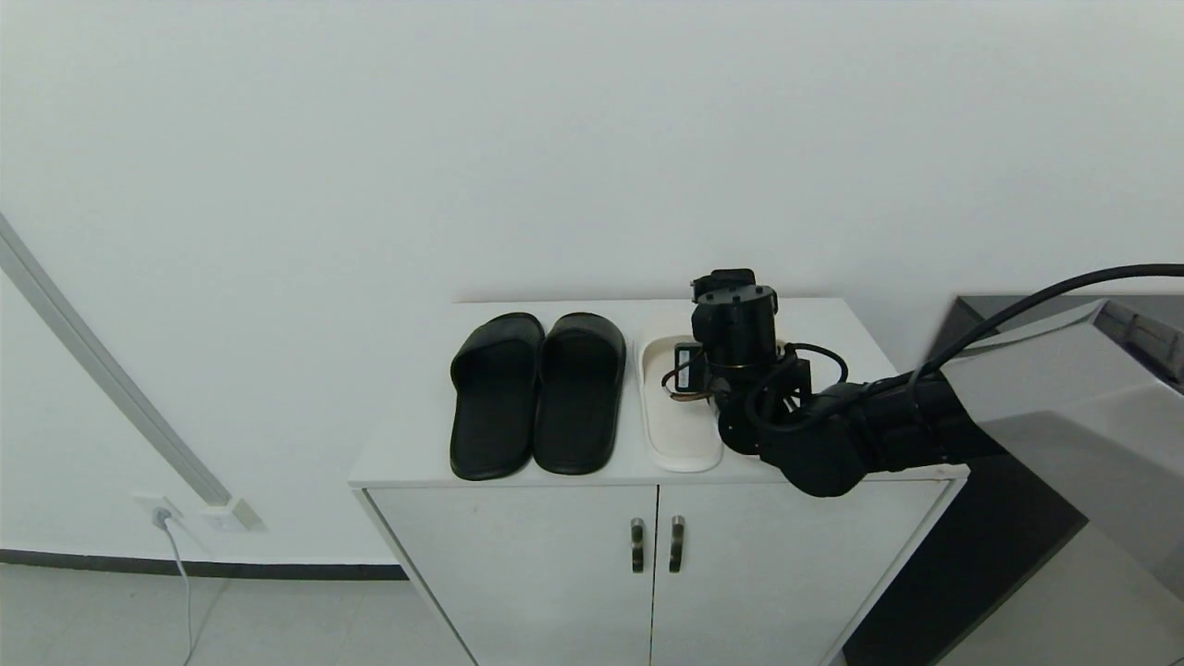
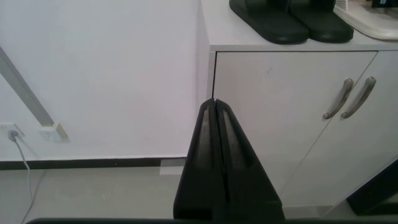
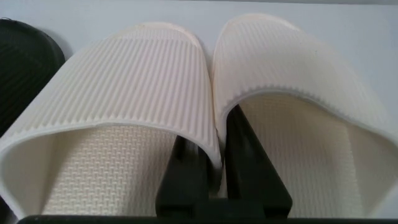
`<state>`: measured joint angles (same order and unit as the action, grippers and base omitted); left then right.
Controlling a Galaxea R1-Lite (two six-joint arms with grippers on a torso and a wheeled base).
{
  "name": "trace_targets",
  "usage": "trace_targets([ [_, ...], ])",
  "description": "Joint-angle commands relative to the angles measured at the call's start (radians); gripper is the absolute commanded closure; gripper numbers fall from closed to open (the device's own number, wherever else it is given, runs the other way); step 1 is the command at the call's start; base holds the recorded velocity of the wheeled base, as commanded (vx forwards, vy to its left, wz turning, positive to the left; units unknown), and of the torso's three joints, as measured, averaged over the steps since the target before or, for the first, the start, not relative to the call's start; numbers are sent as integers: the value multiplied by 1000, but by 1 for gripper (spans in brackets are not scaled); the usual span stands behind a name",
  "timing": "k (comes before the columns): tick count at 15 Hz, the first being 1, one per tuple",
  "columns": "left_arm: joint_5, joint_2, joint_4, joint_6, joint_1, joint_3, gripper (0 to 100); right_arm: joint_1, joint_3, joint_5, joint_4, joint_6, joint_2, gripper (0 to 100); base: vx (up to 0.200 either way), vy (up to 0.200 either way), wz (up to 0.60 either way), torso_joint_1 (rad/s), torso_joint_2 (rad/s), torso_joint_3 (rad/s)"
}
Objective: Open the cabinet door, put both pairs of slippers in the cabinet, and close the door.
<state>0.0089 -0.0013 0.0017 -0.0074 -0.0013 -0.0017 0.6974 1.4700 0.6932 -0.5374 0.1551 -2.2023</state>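
White slippers (image 1: 680,421) sit on the cabinet (image 1: 518,573) top, toes to the wall, beside the black slippers (image 1: 536,393). The right gripper (image 3: 214,162) has one finger inside each white slipper, nearly closed, with the pair's two inner strap edges pinched between them. Both doors are shut, handles (image 1: 657,544) side by side, so what the cabinet holds is hidden. The left gripper (image 2: 215,109) is held back in front of the cabinet, pointing toward its left edge, fingers pressed together on nothing. Risks, as judged: the thin pinch on soft straps may let one slipper slide free on lifting; a sideways swing could knock the black pair off the edge; and with the doors closed, the lifted pair has nowhere to go.
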Motion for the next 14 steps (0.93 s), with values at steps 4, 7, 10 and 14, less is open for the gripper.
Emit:
trace_targets([
  [4, 2, 1, 0, 0, 0, 0, 100, 4, -73, 2, 1, -6, 101, 100, 0, 0, 0, 0, 0, 0],
  [7, 0, 1, 0, 1, 0, 0, 100, 40, -316, -47, -90, -72, 283, 100, 0, 0, 0, 0, 0, 0],
  [10, 2, 1, 0, 1, 0, 0, 100, 94, -525, -139, -219, -134, 423, 100, 0, 0, 0, 0, 0, 0],
  [14, 0, 1, 0, 6, 0, 2, 100, 126, -712, -368, -220, -146, 586, 100, 0, 0, 0, 0, 0, 0],
])
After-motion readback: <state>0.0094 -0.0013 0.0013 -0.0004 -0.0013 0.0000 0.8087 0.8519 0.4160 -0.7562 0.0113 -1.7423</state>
